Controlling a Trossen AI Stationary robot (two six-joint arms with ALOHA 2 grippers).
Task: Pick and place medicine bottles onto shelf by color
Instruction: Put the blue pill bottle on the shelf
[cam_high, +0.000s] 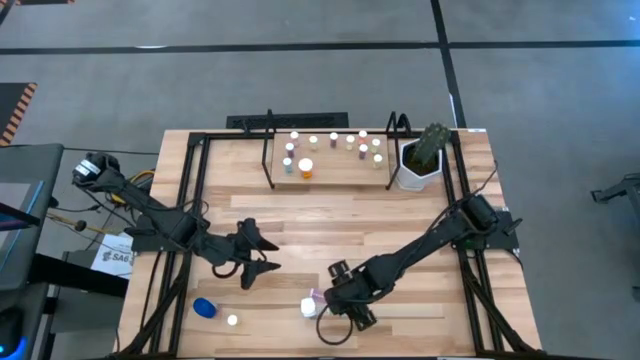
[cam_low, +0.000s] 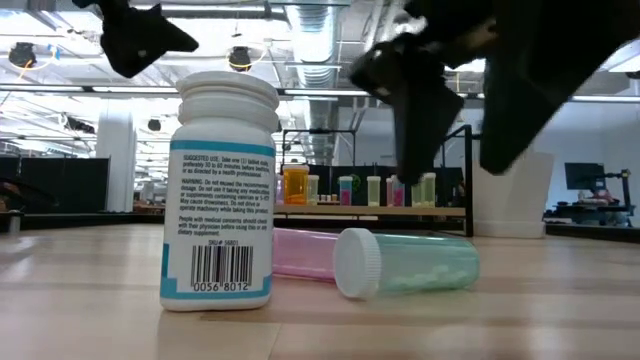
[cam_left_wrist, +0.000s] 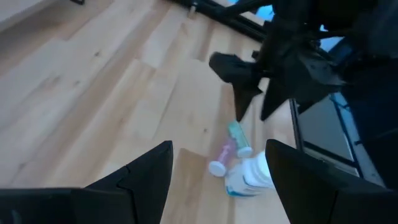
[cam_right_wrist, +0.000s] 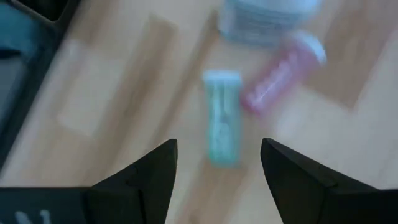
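A teal vial (cam_right_wrist: 222, 118) and a pink vial (cam_right_wrist: 280, 81) lie on their sides on the tabletop. Beside them a white bottle with a teal label (cam_low: 225, 200) stands upright. My right gripper (cam_right_wrist: 214, 171) is open above them, one finger on either side of the teal vial (cam_low: 405, 262), and touches nothing. My left gripper (cam_high: 262, 255) is open and empty above the table, left of this group. The shelf (cam_high: 330, 175) at the far edge holds several small bottles. A blue bottle (cam_high: 204, 307) and a small white-capped one (cam_high: 232, 320) stand near the front left.
A white pot with a green plant (cam_high: 422, 160) stands right of the shelf. Black frame rods (cam_high: 195, 200) run along the table's left and right sides. Bare planks (cam_high: 330, 225) lie between the shelf and the grippers.
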